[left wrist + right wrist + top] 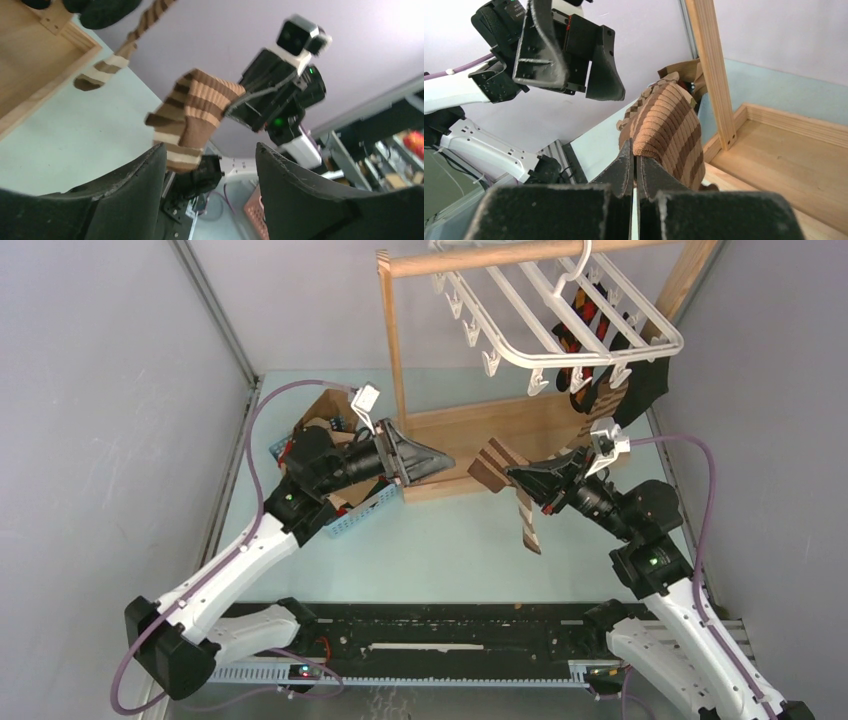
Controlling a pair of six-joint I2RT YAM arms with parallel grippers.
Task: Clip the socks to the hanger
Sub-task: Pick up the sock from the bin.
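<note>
Pinches a brown-and-tan striped sock [527, 520] in the right gripper [512, 476], jaws pressed fully together on the fabric, just in front of the base board of the wooden stand [470, 435]. Lets the sock's free end droop below the grip, clear of the stand. Holds the left gripper [440, 462] with jaws well apart, gripping nothing, fingertips just left of the sock at the stand's front edge. Shows the white hanger [560, 315] hooked over the stand's top rail, with a red-orange-black sock [588, 312] behind its bars and a black sock [645, 385] dangling at its right end. Places a blue basket [365, 512] left of the stand's base.
</note>
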